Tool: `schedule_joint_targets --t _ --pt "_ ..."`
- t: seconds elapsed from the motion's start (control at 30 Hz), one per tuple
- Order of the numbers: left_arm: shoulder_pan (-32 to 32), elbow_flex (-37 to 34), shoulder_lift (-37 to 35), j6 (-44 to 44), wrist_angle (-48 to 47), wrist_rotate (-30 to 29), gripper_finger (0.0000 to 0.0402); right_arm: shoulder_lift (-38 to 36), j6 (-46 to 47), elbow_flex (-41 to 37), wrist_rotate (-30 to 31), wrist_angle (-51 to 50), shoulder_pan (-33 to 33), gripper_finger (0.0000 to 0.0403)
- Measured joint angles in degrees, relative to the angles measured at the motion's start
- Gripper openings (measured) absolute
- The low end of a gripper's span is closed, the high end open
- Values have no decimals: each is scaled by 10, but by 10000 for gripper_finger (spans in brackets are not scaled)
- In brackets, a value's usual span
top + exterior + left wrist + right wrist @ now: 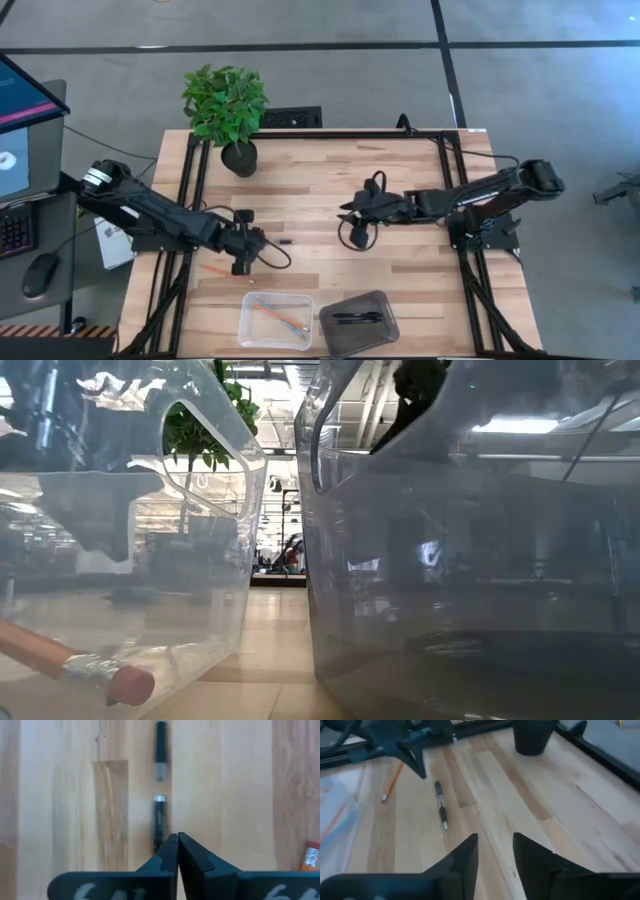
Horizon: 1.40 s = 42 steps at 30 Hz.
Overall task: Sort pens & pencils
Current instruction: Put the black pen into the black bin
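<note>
Nearest the low cam: eraser end of an orange pencil (105,678), seen inside the clear bin (215,540); dark bin (330,560) just beside it, on the table's front edge. From the high cam, clear bin (276,319) is seen to hold an orange pencil and a pale blue-grey pencil (292,322), laid diagonally; dark bin (358,322) holds two black pens (358,317). Second orange pencil (218,270) lies loose on the wood table (400,280), near the left gripper (240,268), not touched. Left gripper (177,840): fingers pressed together, nothing pinched, tips poised at the end of a black pen (159,822) lying on the table; the pen's other black end (160,750) lies in line just beyond, its clear middle between. Same pen (440,804) is seen from the right wrist cam, orange pencil (393,781) nearby. Right gripper (346,216), (495,850): fingers spread, empty, held over mid-table, well apart from the pen. Potted plant (227,112) at the far side of the table.
</note>
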Motion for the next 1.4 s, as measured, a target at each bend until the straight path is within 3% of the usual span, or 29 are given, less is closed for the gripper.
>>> schedule_joint_targets --t 0.23,0.53,1.1,1.27,1.4 --pt "27 0 1 -1 1 15 1 49 17 2 0 13 1 212" --pt "69 0 1 49 0 -33 0 74 13 2 0 30 1 289" --pt "89 0 1 130 2 -44 0 74 12 2 2 34 -11 292" --pt "89 0 1 203 14 11 0 74 12 2 2 34 -16 292" --pt "97 0 1 194 30 79 0 74 12 2 2 33 -19 292"
